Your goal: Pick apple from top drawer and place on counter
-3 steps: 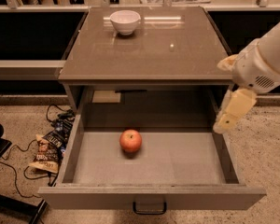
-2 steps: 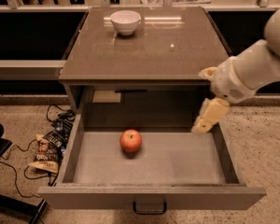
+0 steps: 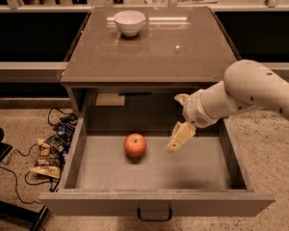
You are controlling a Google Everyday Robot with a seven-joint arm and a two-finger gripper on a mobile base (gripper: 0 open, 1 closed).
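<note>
Top drawer stands pulled fully open, its dark loop handle on the front panel.
1 apple rests on the drawer floor, a little left of the drawer's centre and toward its back half, clear of all the drawer walls.
Claw hangs inside the drawer's opening, right of the apple and near it, not touching it, tilted down and to the left. Claw width: fully open.
The white arm enters over the drawer's right wall.
Worktop sits above the drawer's back; 1 white bowl stands at its far edge.
Crumpled snack packets and cables lie on the floor left of the drawer.
</note>
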